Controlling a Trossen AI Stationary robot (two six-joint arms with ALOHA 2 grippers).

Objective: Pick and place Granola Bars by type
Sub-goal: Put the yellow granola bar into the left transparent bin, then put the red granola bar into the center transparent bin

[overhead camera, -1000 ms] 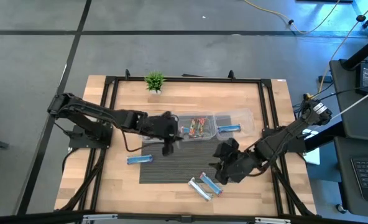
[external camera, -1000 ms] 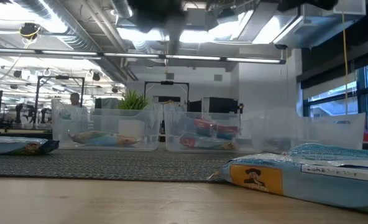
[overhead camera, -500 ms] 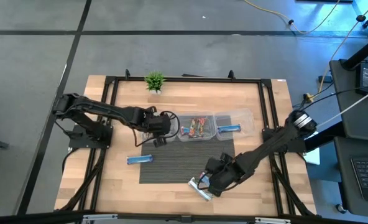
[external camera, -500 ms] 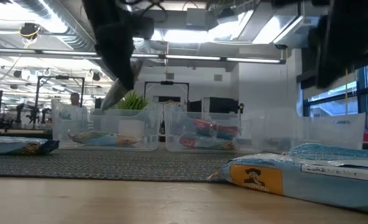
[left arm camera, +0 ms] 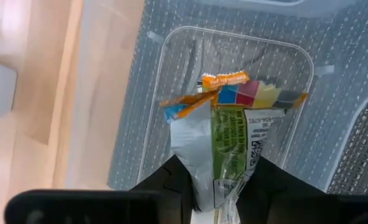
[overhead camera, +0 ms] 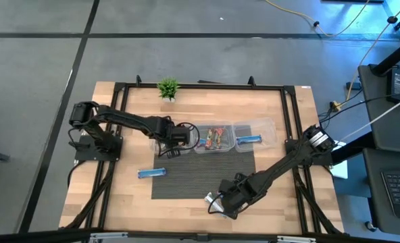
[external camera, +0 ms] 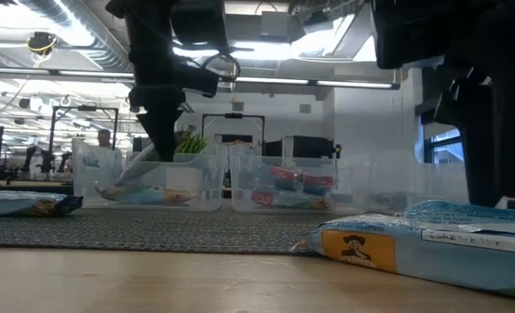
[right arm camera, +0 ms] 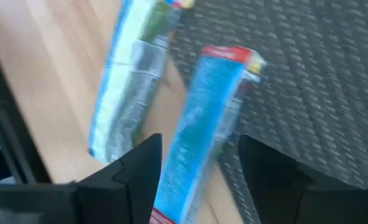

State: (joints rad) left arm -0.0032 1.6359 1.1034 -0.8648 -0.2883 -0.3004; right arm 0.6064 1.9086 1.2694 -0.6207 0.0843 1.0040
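Left fingers [left arm camera: 215,186] pinch one silvery bar [left arm camera: 224,137]; right fingers [right arm camera: 196,180] (spread) straddle one blue bar [right arm camera: 202,124].

Wooden desk [overhead camera: 132,108], black frame round edges. Dark woven mat [overhead camera: 186,177] at centre. Three clear bins [overhead camera: 257,125] in row on mat's 12 o'clock edge. Small green plant [overhead camera: 167,88] at desk's 12 o'clock. Blue bar [overhead camera: 151,173] at 8 o'clock, across mat's left edge. Two bars [right arm camera: 196,130] at 6 o'clock, on mat edge and wood.
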